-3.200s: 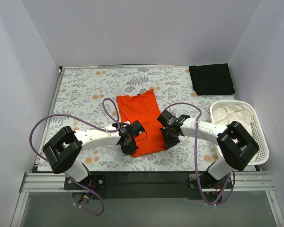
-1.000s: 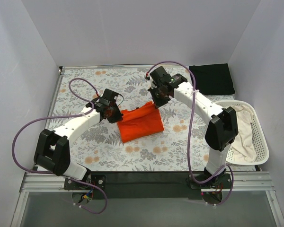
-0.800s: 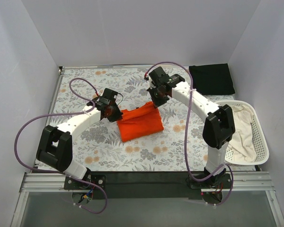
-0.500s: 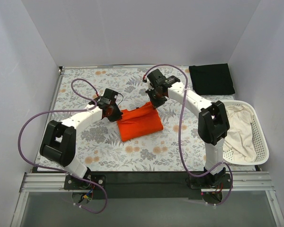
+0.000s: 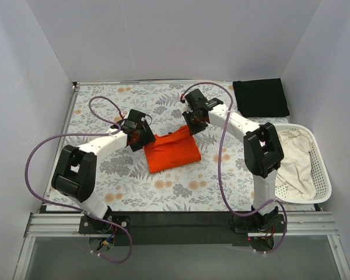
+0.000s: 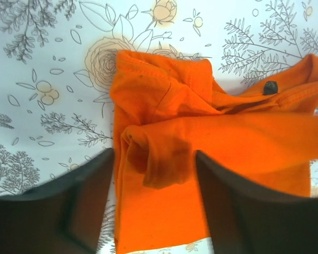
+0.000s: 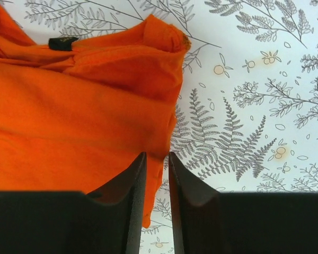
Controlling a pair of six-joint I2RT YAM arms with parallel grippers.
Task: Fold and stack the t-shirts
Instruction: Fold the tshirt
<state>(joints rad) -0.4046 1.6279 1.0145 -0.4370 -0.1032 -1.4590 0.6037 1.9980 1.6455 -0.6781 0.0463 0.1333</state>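
The orange t-shirt (image 5: pixel 174 153) lies folded in half on the floral table cover, mid-table. My left gripper (image 5: pixel 141 137) hovers over its far left corner. In the left wrist view the jaws stand wide open (image 6: pixel 155 159), with a bunched fold of orange fabric (image 6: pixel 164 116) loose between them. My right gripper (image 5: pixel 193 124) is over the far right corner. Its jaws (image 7: pixel 157 156) are parted by a narrow gap above the orange edge (image 7: pixel 79 121). The black t-shirt (image 5: pixel 261 97) lies folded at the far right, away from both grippers.
A white slatted basket (image 5: pixel 324 175) holding a pale cloth (image 5: pixel 294 157) stands at the right edge. White walls close in the table on three sides. Purple cables loop off both arms.
Both grippers carried the shirt's near hem to its far edge, halving it. Over the last second both jaws have parted and let go of the corners, the left one much wider.
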